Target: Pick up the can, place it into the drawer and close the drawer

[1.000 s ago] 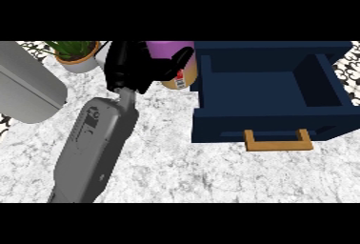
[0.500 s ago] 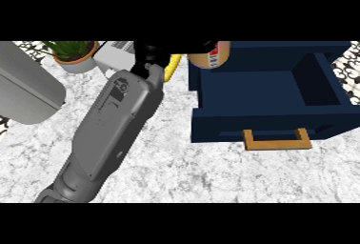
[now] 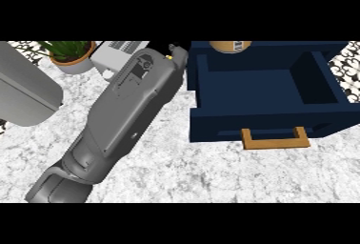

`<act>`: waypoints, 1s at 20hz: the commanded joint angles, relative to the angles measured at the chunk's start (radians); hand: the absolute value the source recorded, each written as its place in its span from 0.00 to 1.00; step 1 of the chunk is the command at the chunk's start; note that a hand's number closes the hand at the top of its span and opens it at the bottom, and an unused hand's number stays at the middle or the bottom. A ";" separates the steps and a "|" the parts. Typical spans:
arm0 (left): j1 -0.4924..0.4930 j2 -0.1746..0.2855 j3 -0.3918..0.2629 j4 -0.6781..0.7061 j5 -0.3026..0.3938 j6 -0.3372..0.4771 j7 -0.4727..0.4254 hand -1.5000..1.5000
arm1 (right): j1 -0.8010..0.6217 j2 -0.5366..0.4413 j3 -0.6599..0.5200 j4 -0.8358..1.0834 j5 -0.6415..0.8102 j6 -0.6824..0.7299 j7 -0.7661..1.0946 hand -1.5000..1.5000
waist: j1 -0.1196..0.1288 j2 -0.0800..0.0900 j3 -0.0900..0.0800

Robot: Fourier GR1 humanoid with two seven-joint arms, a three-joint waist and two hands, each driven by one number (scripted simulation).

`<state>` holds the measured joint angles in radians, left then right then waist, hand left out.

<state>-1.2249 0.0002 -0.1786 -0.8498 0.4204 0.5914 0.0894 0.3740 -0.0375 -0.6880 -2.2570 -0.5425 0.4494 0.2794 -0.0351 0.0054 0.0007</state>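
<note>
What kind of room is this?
Most likely a kitchen: a marbled white counter, a dark blue drawer pulled open with a wooden handle, and a small white appliance beside a potted plant at the back.

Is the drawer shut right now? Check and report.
No, the drawer stands pulled out, its inside open to the head view, with the wooden handle on its near front.

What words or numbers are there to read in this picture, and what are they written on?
None can be read.
The can: its label has a small dark mark, too blurred to read.
The navy drawer, wooden handle and plant pot: no writing shows.
</note>
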 commanded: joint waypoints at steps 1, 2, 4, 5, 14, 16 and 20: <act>-0.024 0.000 -0.046 0.037 0.050 0.031 -0.028 1.00 | 0.099 0.036 0.021 -0.032 -0.003 0.048 -0.051 0.00 | -0.004 -0.004 0.000; -0.025 0.000 -0.038 0.100 0.070 -0.002 -0.059 1.00 | 0.063 0.009 -0.030 -0.024 -0.039 0.042 -0.011 0.00 | -0.007 -0.001 0.000; -0.080 0.000 -0.071 0.162 0.137 0.007 -0.107 1.00 | -0.013 -0.003 0.013 0.006 0.017 0.010 0.001 0.00 | -0.019 0.005 0.000; -0.154 0.000 -0.082 0.191 0.151 0.070 -0.063 1.00 | -0.012 0.003 0.034 -0.053 -0.015 -0.013 0.040 0.00 | -0.034 0.007 0.000; -0.190 0.000 -0.207 0.274 0.295 0.085 -0.112 1.00 | -0.008 -0.003 0.002 0.004 -0.015 0.031 0.007 0.00 | -0.032 0.005 0.001; -0.148 0.000 -0.215 0.306 0.312 0.032 -0.170 1.00 | -0.008 0.024 0.015 -0.041 0.017 0.009 0.014 0.00 | -0.030 0.008 0.001; -0.186 0.000 -0.278 0.336 0.376 0.100 -0.144 1.00 | -0.005 0.036 0.038 -0.043 0.002 0.021 0.008 0.00 | -0.049 0.010 0.002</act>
<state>-1.3871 0.0001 -0.4157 -0.5610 0.7500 0.6742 -0.0502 0.3740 -0.0201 -0.6682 -2.2963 -0.5525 0.4649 0.3026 -0.0727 0.0125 0.0017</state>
